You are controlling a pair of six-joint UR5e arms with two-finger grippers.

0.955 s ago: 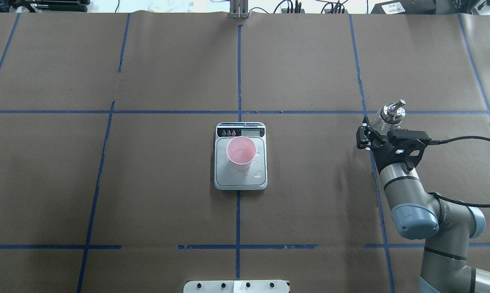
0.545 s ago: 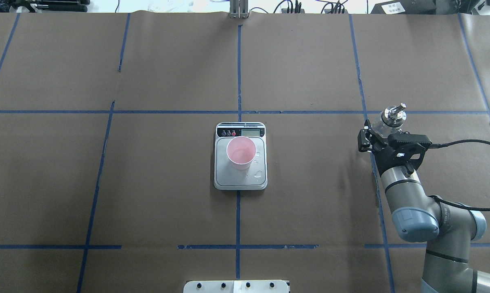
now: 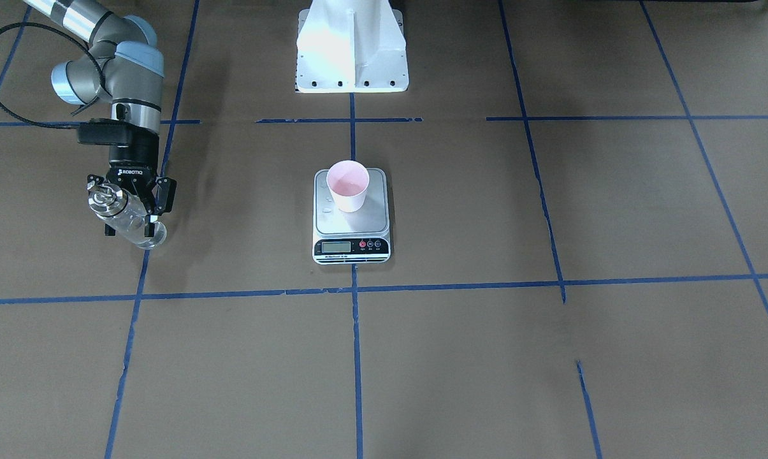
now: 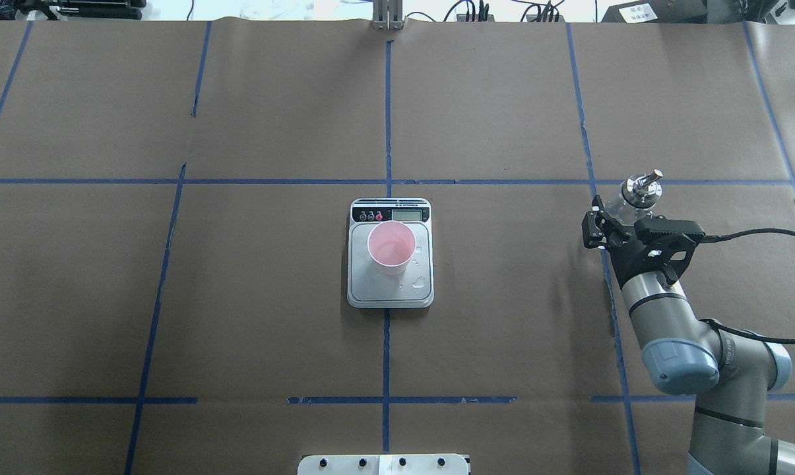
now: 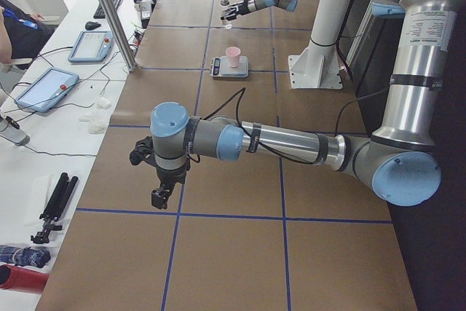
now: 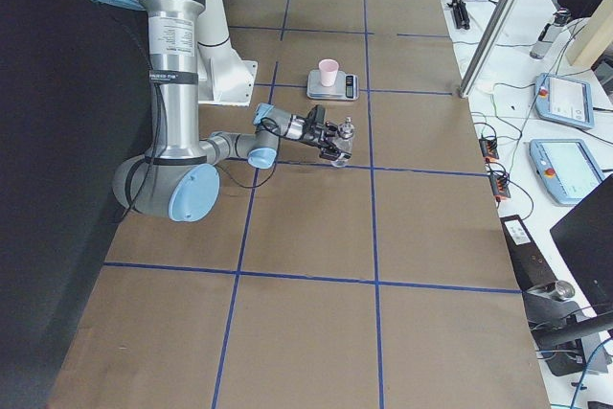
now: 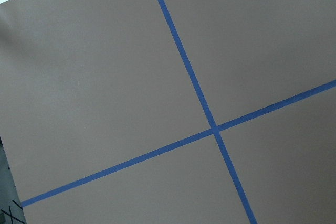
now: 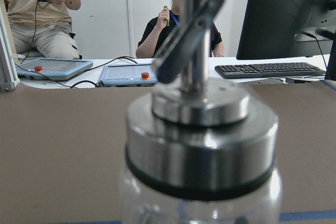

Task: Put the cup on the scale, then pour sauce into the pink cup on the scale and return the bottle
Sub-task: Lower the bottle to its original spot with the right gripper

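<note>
The pink cup (image 4: pixel 391 247) stands upright on the silver scale (image 4: pixel 371 293) at the table's middle, with a little liquid in its bottom. Far to the robot's right, my right gripper (image 4: pixel 613 216) is shut on the clear glass bottle (image 4: pixel 620 204), gripping its body below the silver spout cap (image 4: pixel 640 187). The bottle (image 3: pixel 127 218) is held upright, its base (image 3: pixel 153 240) at or just above the paper. The cap (image 8: pixel 202 129) fills the right wrist view. My left gripper (image 5: pixel 160 196) shows only in the exterior left view, hanging over the table's left end; it is empty, but I cannot tell whether it is open or closed.
Water drops (image 4: pixel 420 282) lie on the scale's platform beside the cup. Blue tape lines (image 4: pixel 387 119) grid the brown paper. The white robot mount (image 3: pixel 352 51) stands behind the scale. People sit past the far edge with tablets (image 8: pixel 126 72) and a keyboard (image 8: pixel 268 69).
The right arm has carried the bottle slightly rightward and downward in the overhead view, and drawn back a little. Cup and scale have not moved.
</note>
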